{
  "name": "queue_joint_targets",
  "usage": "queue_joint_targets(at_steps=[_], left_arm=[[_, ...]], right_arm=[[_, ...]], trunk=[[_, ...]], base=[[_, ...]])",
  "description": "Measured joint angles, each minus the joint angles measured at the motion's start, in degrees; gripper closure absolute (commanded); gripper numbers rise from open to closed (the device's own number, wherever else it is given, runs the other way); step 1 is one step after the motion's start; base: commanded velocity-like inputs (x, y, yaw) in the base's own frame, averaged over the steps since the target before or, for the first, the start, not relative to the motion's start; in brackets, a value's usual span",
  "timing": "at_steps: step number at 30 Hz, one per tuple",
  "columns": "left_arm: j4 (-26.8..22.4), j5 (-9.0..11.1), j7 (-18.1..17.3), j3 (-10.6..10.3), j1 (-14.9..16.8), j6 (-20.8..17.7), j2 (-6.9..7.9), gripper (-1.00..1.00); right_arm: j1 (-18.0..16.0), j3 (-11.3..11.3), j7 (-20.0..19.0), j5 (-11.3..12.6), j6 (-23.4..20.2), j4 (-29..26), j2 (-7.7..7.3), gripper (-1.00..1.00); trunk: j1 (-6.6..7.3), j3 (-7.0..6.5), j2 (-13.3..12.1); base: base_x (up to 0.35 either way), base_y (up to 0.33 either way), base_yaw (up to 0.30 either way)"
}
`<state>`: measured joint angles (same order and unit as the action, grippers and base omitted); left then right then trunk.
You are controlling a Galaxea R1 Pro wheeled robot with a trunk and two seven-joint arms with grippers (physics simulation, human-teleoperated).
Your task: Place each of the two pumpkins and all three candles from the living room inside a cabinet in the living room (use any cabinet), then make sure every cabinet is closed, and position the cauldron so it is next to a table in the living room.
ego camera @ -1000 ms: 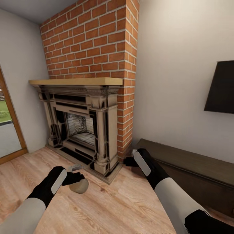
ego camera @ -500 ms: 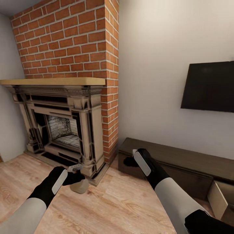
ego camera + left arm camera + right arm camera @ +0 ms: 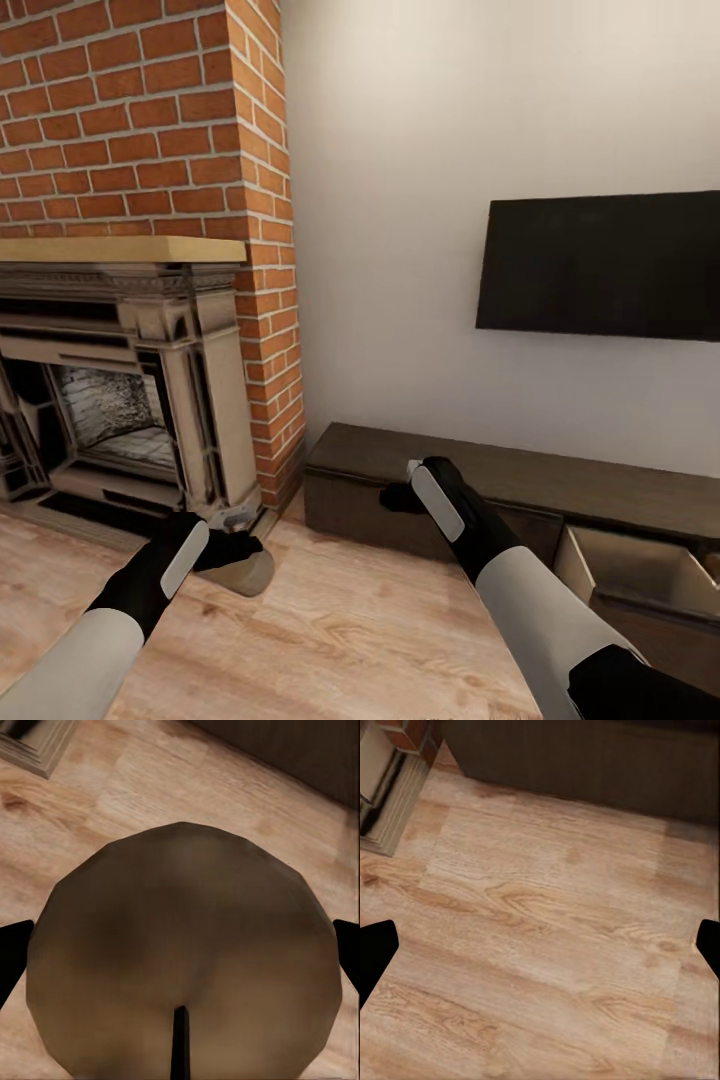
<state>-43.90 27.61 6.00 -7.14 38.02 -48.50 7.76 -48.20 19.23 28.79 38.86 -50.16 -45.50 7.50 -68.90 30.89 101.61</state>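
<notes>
So the left gripper (image 3: 232, 545) is low over the wood floor (image 3: 350, 640), just off the corner of the fireplace (image 3: 130, 400), and it's got a candle (image 3: 243, 570) pinched between its fingers. From the head view you can see the tan, rounded body of the candle sticking out under and past the black fingers. In the left wrist view the candle (image 3: 184, 960) sits right between the two dark fingertips (image 3: 11, 960), one at each edge of the picture, with the tan body hard up against both (a thin dark line runs up its near face, can't tell what it is).

The right gripper (image 3: 400, 492) is held in front of the left end of the cabinet (image 3: 480, 480), the long dark-brown unit under the wall-mounted TV (image 3: 600, 265). Its fingers are spread wide with nothing between them; the right wrist view has the fingertips (image 3: 375, 952) at the far edges with bare floor planks between, and the cabinet's dark front (image 3: 585, 757) beyond.

Farther along the cabinet a drawer (image 3: 630, 565) is pulled out, showing its light tan inside. The candle is well apart from that drawer, over on the fireplace side.
</notes>
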Motion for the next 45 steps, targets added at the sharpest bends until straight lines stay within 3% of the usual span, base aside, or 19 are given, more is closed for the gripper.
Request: queue_joint_targets(at_steps=[13, 23, 45], left_arm=[[0.02, -0.1, 0.0, 0.0, 0.0, 0.0, -0.27, 1.0], [-0.03, 0.01, -0.04, 0.07, -0.01, -0.02, -0.23, 1.0], [0.0, 0.06, -0.08, 0.02, 0.01, -0.04, -0.62, 1.0]], right_arm=[[0.0, 0.03, 0.0, -0.01, 0.0, -0.05, 0.01, -1.0], [-0.01, -0.03, -0.14, 0.07, -0.04, 0.05, -0.05, -1.0], [0.01, -0.14, -0.28, 0.1, -0.08, 0.08, -0.09, -1.0]], trunk=[[0.0, 0.3, 0.0], [0.0, 0.36, 0.0], [0.0, 0.36, 0.0]], base=[[0.0, -0.275, -0.271], [0.0, -0.251, -0.063], [0.0, -0.012, -0.276]])
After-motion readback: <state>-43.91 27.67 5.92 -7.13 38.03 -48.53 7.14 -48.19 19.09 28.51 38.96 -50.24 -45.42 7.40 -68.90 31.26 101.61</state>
